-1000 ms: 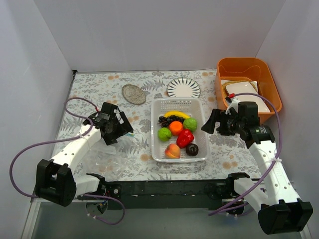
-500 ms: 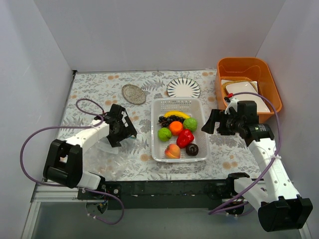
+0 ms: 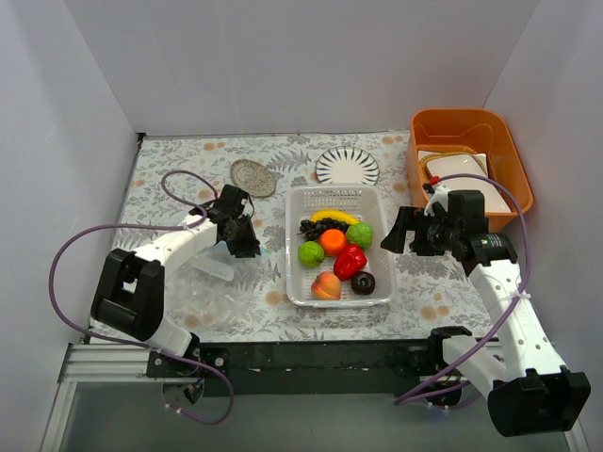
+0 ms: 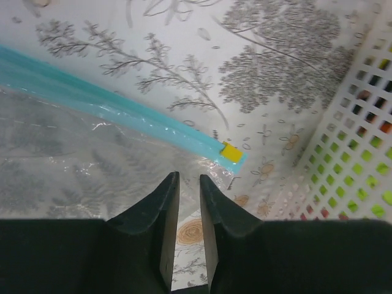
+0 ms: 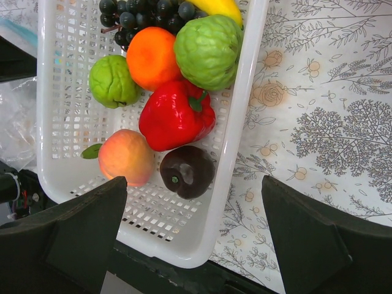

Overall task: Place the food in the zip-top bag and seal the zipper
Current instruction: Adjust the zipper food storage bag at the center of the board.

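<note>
green balls (image 3: 311, 253) (image 3: 359, 234): I count two
other fruits: six, namely banana (image 3: 337, 217), orange (image 3: 332, 242), red pepper (image 3: 350, 261), peach (image 3: 326, 285), grapes (image 3: 316, 226), dark brown ball (image 3: 364, 282)
basket (image 3: 339, 196): one
zip-top bag (image 3: 203, 282): one
plates (image 3: 252, 177) (image 3: 347, 167): two, at twelve o'clock
bin (image 3: 468, 127): one

The zip-top bag (image 4: 73, 159) is clear crinkly plastic, the basket (image 5: 242, 110) perforated white plastic.

White walls (image 3: 283, 66); floral-print table cover (image 3: 179, 160).

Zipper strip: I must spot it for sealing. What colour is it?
Blue-green zipper strip, small yellow tab at its end; left wrist view shows it best.
</note>
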{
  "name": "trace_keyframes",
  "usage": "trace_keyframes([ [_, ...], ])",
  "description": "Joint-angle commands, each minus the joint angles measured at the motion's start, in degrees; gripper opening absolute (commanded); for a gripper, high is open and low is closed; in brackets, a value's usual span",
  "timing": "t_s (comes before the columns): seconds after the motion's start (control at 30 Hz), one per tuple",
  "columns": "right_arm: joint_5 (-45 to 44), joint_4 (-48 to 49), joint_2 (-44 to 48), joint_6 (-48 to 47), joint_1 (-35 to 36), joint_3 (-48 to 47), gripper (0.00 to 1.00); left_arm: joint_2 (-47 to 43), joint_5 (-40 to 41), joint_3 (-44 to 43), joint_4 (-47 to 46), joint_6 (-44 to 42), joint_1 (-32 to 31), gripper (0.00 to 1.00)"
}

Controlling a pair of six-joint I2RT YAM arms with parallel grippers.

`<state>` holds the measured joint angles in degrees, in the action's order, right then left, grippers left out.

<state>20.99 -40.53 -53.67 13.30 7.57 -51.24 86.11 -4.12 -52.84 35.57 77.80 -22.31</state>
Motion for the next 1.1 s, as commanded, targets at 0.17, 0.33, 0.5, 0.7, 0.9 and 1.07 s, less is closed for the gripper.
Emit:
trace_keyframes([
  [0.17, 0.01, -0.86, 2.42, 0.32, -0.01, -1.93, 0.98, 3.27, -8.97, -10.52, 0.19, -10.82, -4.06, 0.02],
  [0.33, -0.52, -1.91, 3.39, 0.41, -0.01, -1.84, 0.98, 3.73, -3.39, -12.99, 7.3, -11.63, -5.73, 0.0],
  [0.5, -0.25, -1.83, 3.75, 0.85, -0.01, -1.58, 0.98, -9.71, 3.31, -9.4, 8.37, 2.33, -5.73, 0.83],
  [0.7, 1.24, -0.86, 2.43, 0.94, -0.02, -1.84, 0.98, -19.91, 15.2, -5.88, 13.12, 10.09, -0.92, 0.98],
  [0.9, 1.77, -0.6, 0.67, -0.2, -0.01, -3.16, 0.98, -21.68, 14.48, 0.54, 13.03, 9.91, 11.75, 0.98],
  [1.07, 2.82, -0.34, -0.12, -0.38, -0.1, -3.51, 0.98, -21.33, 15.81, 5.36, 15.32, 15.8, 14.83, 0.98],
])
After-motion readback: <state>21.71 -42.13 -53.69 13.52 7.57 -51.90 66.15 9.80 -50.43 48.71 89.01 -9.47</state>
